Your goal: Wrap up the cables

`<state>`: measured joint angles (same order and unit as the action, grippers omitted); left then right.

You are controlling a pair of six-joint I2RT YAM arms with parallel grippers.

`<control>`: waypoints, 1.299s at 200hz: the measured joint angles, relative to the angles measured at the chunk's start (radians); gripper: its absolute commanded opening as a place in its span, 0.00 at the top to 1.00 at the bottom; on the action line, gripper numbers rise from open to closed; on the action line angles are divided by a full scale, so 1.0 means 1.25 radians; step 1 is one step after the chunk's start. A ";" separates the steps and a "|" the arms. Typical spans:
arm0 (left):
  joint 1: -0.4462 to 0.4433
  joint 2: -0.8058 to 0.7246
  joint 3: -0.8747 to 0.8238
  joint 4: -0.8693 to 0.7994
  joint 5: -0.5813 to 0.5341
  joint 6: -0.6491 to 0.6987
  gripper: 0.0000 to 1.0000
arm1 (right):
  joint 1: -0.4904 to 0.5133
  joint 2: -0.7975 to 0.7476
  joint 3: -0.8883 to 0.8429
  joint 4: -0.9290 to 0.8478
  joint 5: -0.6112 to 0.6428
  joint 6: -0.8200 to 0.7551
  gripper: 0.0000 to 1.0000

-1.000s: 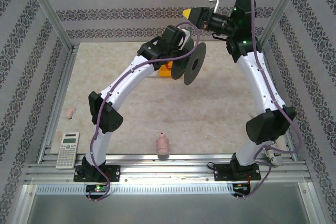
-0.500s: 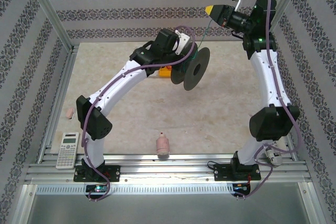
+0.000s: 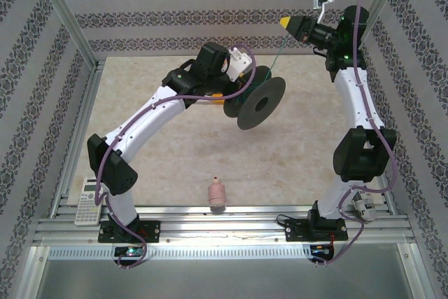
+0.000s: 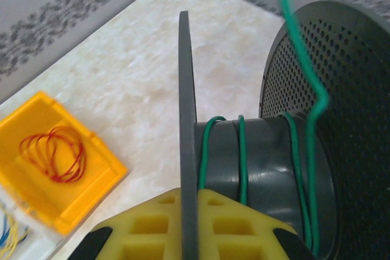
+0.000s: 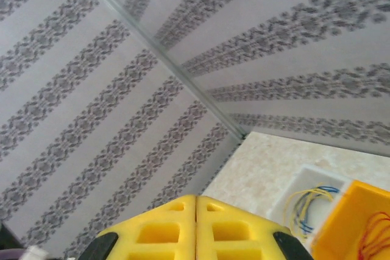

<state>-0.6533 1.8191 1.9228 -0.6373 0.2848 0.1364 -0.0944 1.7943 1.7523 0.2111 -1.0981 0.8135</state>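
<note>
Left claw is clamping the flange of the black spool, above the far counter. Green cable is lying wound on its core. One strand is rising to the clenched right claw, which is pinching it. Red cable is lying in the yellow bin.

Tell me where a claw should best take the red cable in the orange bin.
Likely any arc of the red cable, from straight above: it lies flat in loose loops inside the open-topped orange bin, whose walls block a sideways approach.
</note>
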 measured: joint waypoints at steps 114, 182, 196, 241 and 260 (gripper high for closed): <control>0.082 -0.112 -0.118 0.109 0.136 -0.059 1.00 | -0.054 -0.063 -0.298 0.262 0.016 0.097 1.00; 0.142 -0.148 -0.186 0.261 0.262 -0.267 1.00 | -0.056 -0.135 -0.489 0.487 0.090 0.190 1.00; 0.146 -0.148 -0.194 0.309 0.291 -0.321 1.00 | -0.048 -0.146 -0.516 0.504 0.114 0.192 1.00; 0.158 -0.129 -0.206 0.448 0.354 -0.474 1.00 | -0.015 -0.164 -0.551 0.543 0.189 0.192 1.00; 0.159 -0.126 -0.209 0.473 0.349 -0.510 1.00 | -0.001 -0.168 -0.572 0.566 0.217 0.205 1.00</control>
<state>-0.4549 1.6615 1.6619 -0.0463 0.7212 -0.5011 -0.0956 1.5845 1.0370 0.9192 -0.8268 1.0695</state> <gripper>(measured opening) 0.088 0.073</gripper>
